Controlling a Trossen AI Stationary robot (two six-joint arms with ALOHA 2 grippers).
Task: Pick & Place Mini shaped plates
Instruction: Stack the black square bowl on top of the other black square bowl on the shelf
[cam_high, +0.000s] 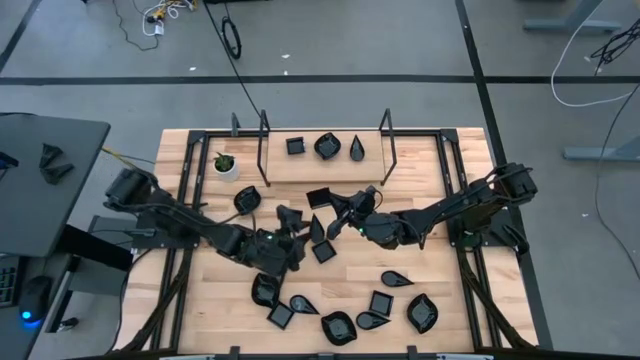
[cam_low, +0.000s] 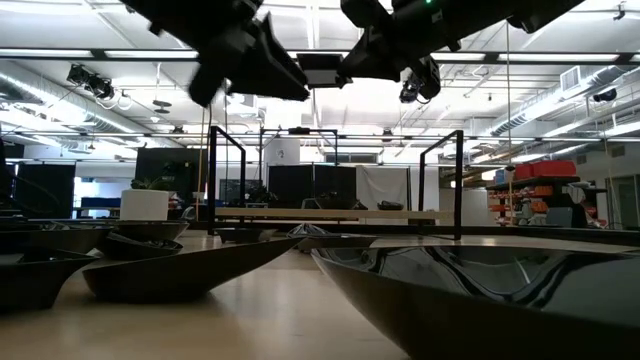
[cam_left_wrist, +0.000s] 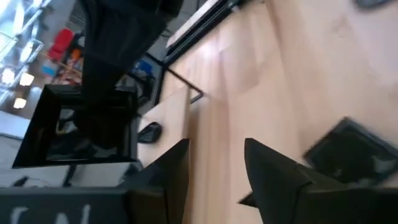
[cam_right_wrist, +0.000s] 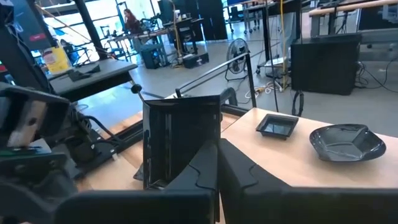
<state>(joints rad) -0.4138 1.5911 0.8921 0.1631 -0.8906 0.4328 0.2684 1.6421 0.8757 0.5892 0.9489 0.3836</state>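
Wooden table (cam_high: 420, 255) — scattered black mini plates (cam_high: 421, 313), potted plant (cam_high: 225, 165).

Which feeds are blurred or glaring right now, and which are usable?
Left wrist view: motion-smeared, the square plate is only a dark blur. Low view: the nearest plate is out of focus and mirrors the ceiling lights. Right wrist view: sharp, the square plate in the right pincer reads clearly. High view: even light, no glare.

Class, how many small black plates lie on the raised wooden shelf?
3, in a row: a square plate nearest the potted plant, a rounded plate in the middle, a teardrop plate beyond it. None seems hidden.
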